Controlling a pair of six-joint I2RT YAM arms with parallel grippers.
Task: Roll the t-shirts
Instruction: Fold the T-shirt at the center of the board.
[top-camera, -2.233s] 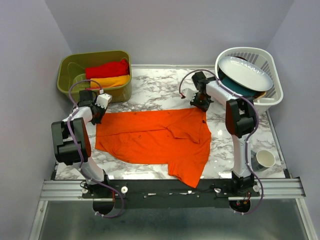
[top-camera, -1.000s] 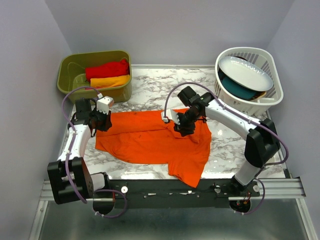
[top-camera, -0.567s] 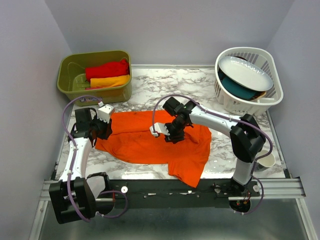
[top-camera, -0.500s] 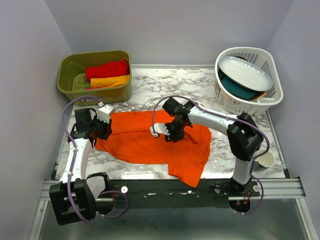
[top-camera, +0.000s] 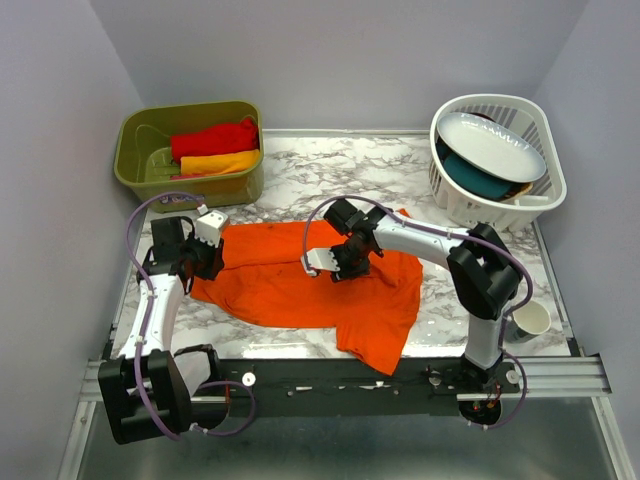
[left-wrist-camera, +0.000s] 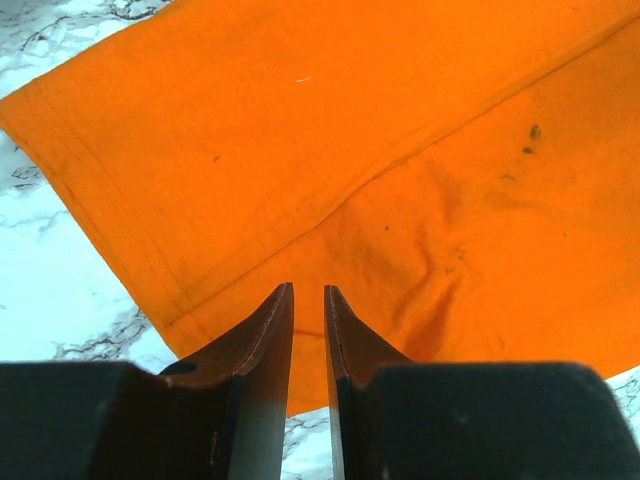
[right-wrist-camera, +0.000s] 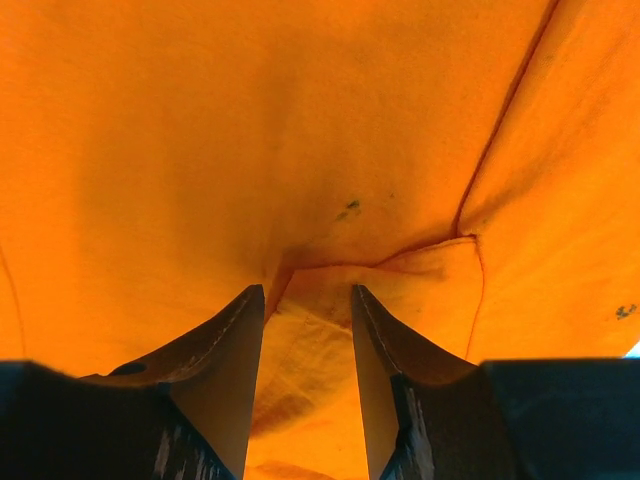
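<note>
A bright orange t-shirt (top-camera: 300, 285) lies spread flat on the marble table, one part hanging toward the front edge. My left gripper (top-camera: 210, 262) sits low over its left hem (left-wrist-camera: 120, 230); its jaws (left-wrist-camera: 308, 287) stand almost together with nothing between them. My right gripper (top-camera: 342, 266) is down on the middle of the shirt, jaws (right-wrist-camera: 307, 290) apart on either side of a small fold of orange cloth (right-wrist-camera: 330, 330). A red t-shirt (top-camera: 212, 137) and a yellow-orange t-shirt (top-camera: 222, 162) lie folded in the olive bin.
The olive bin (top-camera: 135, 170) stands at the back left. A white basket (top-camera: 545, 200) at the back right holds a white plate (top-camera: 492, 145) over a teal item (top-camera: 478, 178). A paper cup (top-camera: 530, 318) stands at the right front.
My right gripper has moved from the shirt's far right corner leftward and down onto its middle. My left gripper has moved slightly nearer along the left hem. Little motion in the last half second.
</note>
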